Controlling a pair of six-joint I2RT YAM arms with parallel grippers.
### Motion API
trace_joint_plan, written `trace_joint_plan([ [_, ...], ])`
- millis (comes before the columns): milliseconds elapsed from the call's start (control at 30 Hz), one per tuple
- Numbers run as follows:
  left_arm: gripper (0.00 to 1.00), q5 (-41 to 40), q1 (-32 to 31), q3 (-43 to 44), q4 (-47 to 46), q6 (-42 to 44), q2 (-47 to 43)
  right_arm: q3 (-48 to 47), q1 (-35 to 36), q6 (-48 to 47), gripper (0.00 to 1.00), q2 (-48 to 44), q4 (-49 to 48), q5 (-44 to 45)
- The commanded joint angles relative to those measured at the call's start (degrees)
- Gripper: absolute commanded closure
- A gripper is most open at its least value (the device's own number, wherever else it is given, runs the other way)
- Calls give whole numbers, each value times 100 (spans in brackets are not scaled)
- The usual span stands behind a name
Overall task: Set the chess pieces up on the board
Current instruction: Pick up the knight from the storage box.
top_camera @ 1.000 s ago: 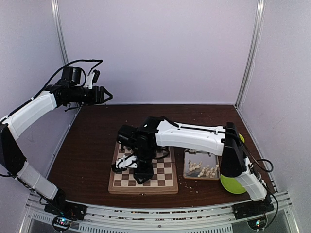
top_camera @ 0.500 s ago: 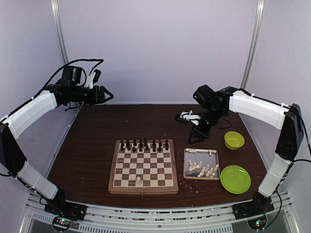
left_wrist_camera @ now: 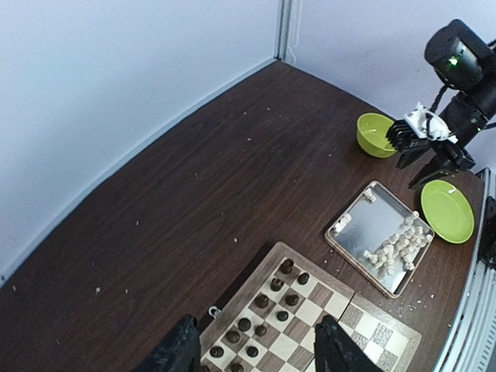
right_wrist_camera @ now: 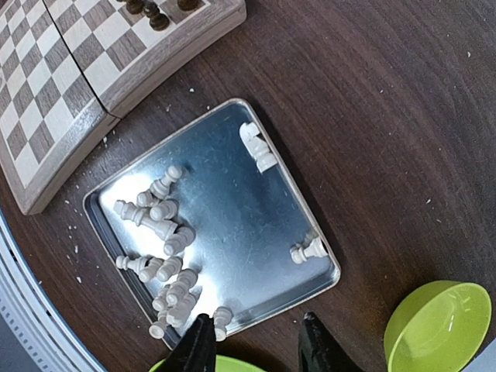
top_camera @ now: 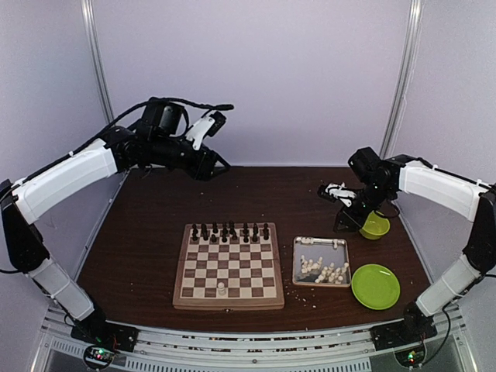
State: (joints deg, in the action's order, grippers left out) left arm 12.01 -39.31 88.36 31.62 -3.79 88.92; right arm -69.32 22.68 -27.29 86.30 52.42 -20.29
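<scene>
The right arm, which reached across the board a second ago, is now pulled back to the far right. The right gripper hangs beside the small green bowl. Where it was, one cream-white chess piece now stands uncovered on the near row. The left arm has swung inward, and the left gripper is now nearer the table's middle.
</scene>
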Motion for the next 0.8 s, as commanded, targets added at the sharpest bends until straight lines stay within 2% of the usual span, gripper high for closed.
trace_joint_plan([
  [0,46,-712,-606,573,28,811,272,334,-27,-257,63,-369,20,403],
  [33,45,-435,-635,536,0,1002,285,437,-26,-267,62,-418,-9,491],
  [100,41,864,-631,65,-461,1391,123,588,-23,-267,62,-413,-48,682],
  [167,39,1329,-631,-566,-1289,1256,-131,620,-18,-308,63,-287,75,671],
  [233,39,1370,-631,-913,-1676,1171,-219,613,-11,-316,63,-168,144,607],
  [400,35,961,-635,-725,-1018,1152,-76,406,170,-296,63,239,40,491],
  [533,39,761,-631,-846,-1080,1205,-196,49,391,-413,66,705,-20,527],
  [767,38,535,-631,-851,-1038,1116,-211,-536,664,-567,72,1523,-236,721],
])
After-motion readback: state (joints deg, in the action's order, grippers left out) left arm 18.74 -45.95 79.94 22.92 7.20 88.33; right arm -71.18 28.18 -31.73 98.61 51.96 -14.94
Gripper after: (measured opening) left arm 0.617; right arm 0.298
